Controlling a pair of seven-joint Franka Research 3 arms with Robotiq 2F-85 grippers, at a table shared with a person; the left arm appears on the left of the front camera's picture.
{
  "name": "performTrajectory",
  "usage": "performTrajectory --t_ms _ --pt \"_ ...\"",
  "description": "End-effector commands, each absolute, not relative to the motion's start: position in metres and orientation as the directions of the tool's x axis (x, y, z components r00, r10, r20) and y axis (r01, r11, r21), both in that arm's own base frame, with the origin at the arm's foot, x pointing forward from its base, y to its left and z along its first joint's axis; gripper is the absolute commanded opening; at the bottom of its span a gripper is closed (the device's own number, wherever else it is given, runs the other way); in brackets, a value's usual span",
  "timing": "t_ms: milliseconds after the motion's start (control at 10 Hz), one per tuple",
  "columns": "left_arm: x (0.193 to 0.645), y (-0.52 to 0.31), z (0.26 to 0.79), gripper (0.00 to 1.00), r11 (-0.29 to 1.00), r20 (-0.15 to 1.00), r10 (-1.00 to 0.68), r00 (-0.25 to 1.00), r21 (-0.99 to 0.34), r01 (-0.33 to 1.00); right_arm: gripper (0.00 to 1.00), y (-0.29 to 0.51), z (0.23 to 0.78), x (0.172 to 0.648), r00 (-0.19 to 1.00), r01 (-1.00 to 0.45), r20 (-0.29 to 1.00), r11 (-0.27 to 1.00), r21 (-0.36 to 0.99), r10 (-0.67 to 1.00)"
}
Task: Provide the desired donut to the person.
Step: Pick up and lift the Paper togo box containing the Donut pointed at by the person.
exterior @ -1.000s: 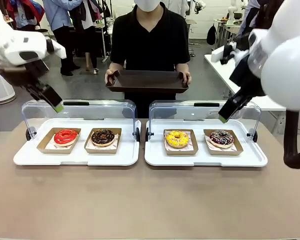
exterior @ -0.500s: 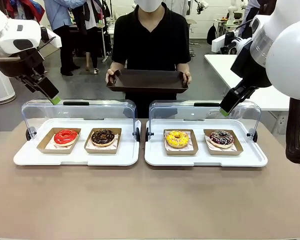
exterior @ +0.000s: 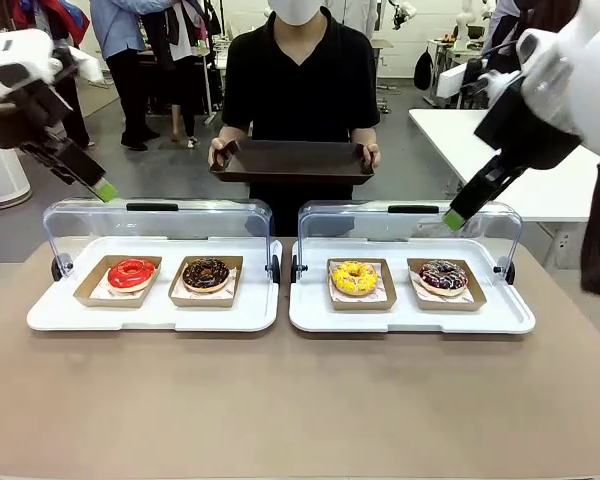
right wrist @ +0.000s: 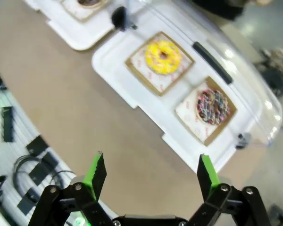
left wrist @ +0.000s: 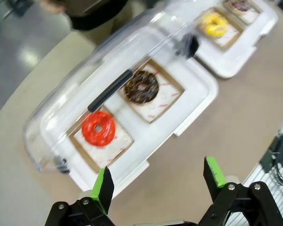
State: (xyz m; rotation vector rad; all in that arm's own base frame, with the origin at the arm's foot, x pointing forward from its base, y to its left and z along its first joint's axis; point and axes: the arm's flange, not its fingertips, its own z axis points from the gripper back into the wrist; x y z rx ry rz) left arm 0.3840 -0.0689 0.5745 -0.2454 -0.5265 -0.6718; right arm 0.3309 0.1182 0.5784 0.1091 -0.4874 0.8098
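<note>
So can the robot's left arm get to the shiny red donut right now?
Probably yes. The clear plastic lid stands tipped up behind the red-glazed ring donut, so it lies bare. The left pincer hangs open high up; the way down from the front looks free.

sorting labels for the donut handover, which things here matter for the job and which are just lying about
Job: person, brown tray, red donut, chocolate donut, yellow donut, sprinkled donut, left case, right case.
Lying about: cables, side table.
</note>
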Motion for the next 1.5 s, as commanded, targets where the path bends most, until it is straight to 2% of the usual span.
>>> performTrajectory --t_ms 0,100,300,500,900,1100,1400 --pt "0.403 -0.031 0.581 1.0 0.604 0.563 -0.565 0.603 -0.216 0.767 1.0 0.081 0.59 0.363 0.556 -0.812 0.489 0.566 0.144 0.672" --pt "0.403 -0.016 0.59 1.0 0.509 0.595 -0.606 0.527 -0.219 0.833 1.0 0.059 0.593 0.378 0.489 -0.868 0.54 0.447 0.218 0.685" --pt "0.401 0.016 0.598 1.0 0.403 0.651 -0.588 0.48 -0.279 0.872 1.0 0.019 0.594 0.395 0.365 -0.928 0.648 0.204 0.312 0.669" --pt "0.403 0.052 0.605 1.0 0.279 0.745 -0.543 0.388 -0.277 0.92 1.0 -0.025 0.588 0.412 0.328 -0.932 0.738 0.073 0.356 0.59" --pt "0.408 0.085 0.59 1.0 0.253 0.813 -0.502 0.295 -0.188 0.949 1.0 -0.079 0.564 0.431 0.357 -0.926 0.806 0.066 0.372 0.472" --pt "0.401 0.094 0.581 1.0 0.257 0.832 -0.492 0.257 -0.143 0.956 1.0 -0.096 0.559 0.428 0.357 -0.934 0.848 0.131 0.333 0.392" --pt "0.398 0.108 0.573 1.0 0.314 0.825 -0.481 0.296 -0.153 0.937 1.0 -0.114 0.558 0.418 0.371 -0.921 0.873 0.247 0.302 0.318"
